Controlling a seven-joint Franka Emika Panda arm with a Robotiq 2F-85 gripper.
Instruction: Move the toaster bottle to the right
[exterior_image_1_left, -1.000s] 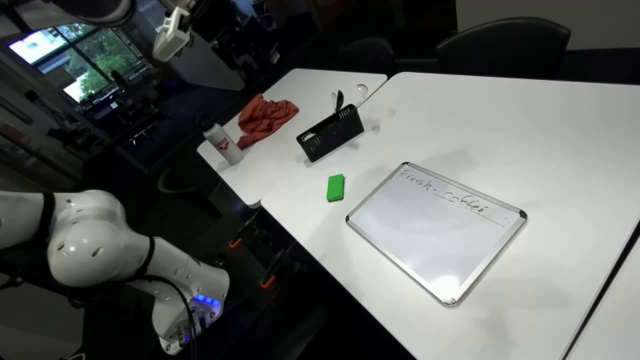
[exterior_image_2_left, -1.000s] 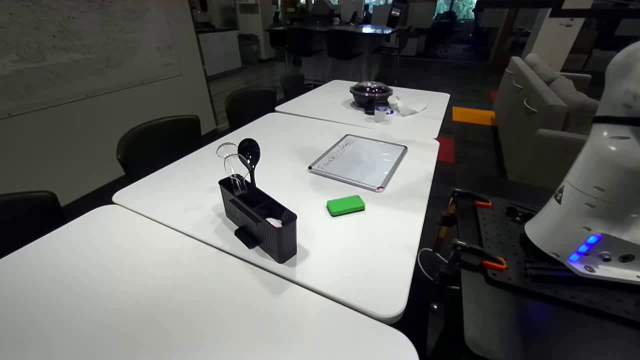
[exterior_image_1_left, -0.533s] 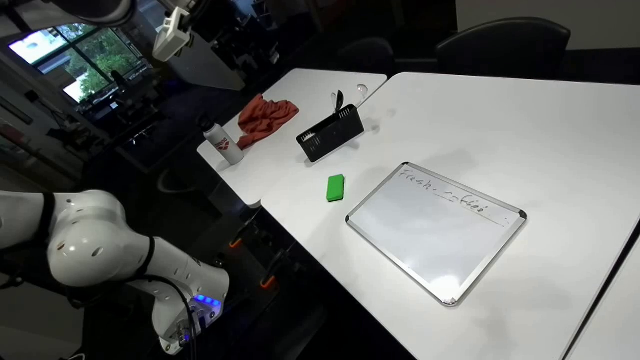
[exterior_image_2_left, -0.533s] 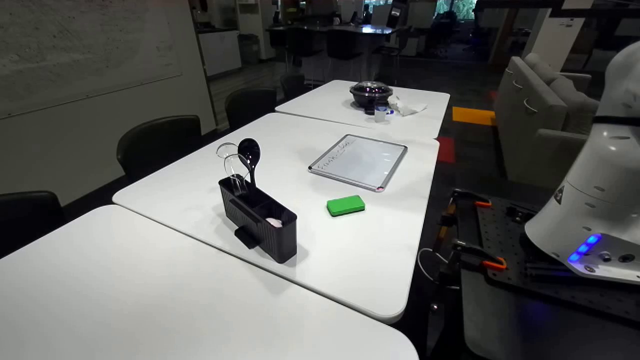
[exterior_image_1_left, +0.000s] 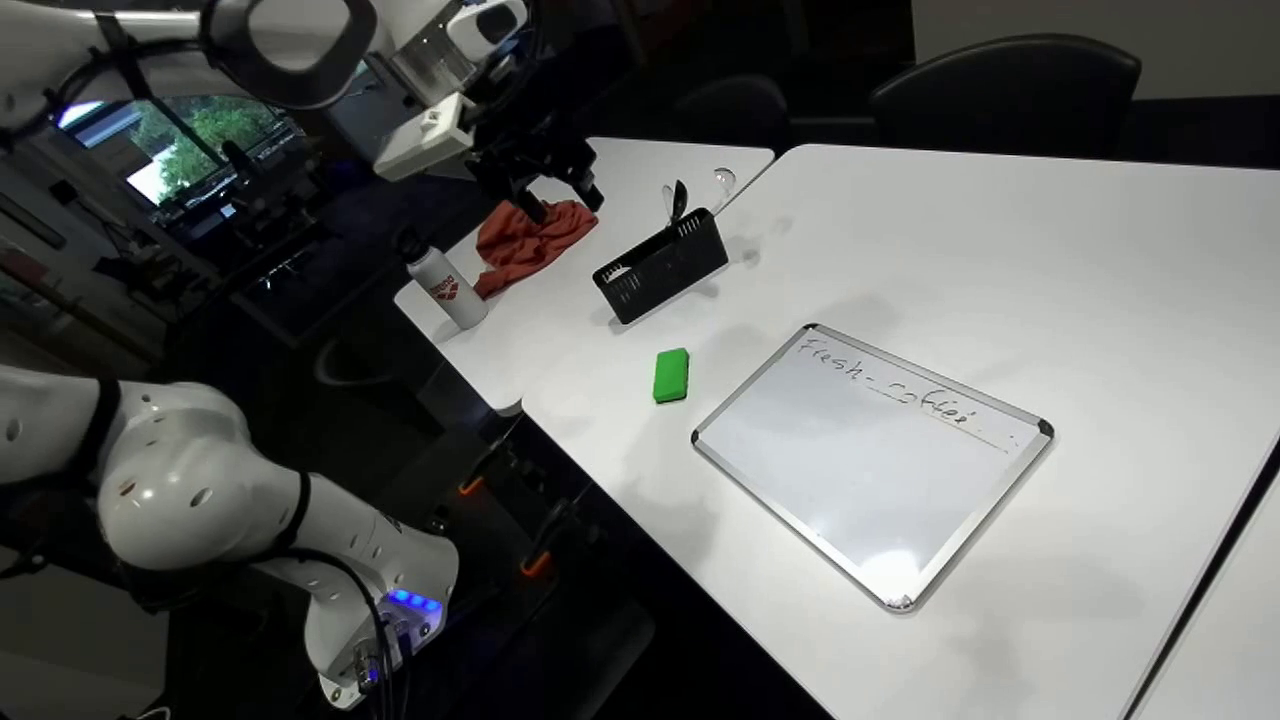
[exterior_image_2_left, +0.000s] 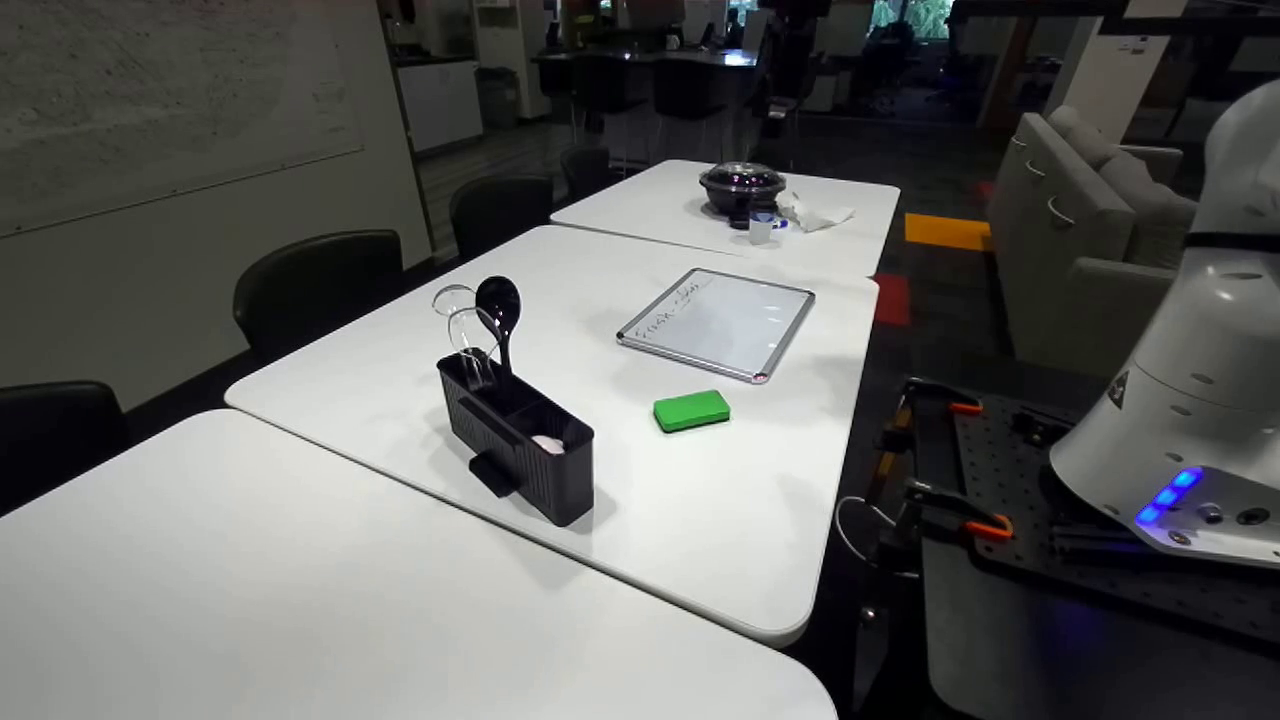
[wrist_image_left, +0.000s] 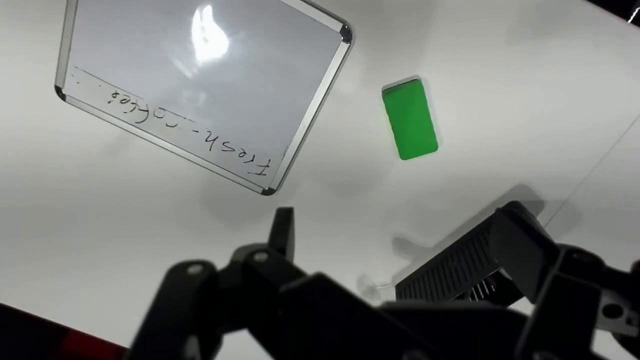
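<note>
Change: arm (exterior_image_1_left: 285, 40) has pushed further into the upper left of the frame in an exterior view, and the gripper (exterior_image_1_left: 566, 206) now shows there with its fingers (wrist_image_left: 282, 232), which weren't visible half a second ago. Jaws spread wide, nothing pinched; wrist view agrees.

"Toaster bottle" is odd wording; taking the white bottle (exterior_image_1_left: 446, 290) with red print as target. It sits left of centre in that exterior view, on the edge of the table (exterior_image_1_left: 1100, 300), just beside the red cloth (exterior_image_1_left: 530, 248); can't tell if touching. Hasn't moved.

For the task: looks like early approach, no contact, shift to the right not begun. Gripper overlaps the cloth in the picture, but wrist view has the whiteboard (wrist_image_left: 200, 85), green eraser (wrist_image_left: 411, 120) and black caddy (wrist_image_left: 447, 267), no bottle, so probably not over target. Likely needs to travel over, then lower; cloth could snag.
</note>
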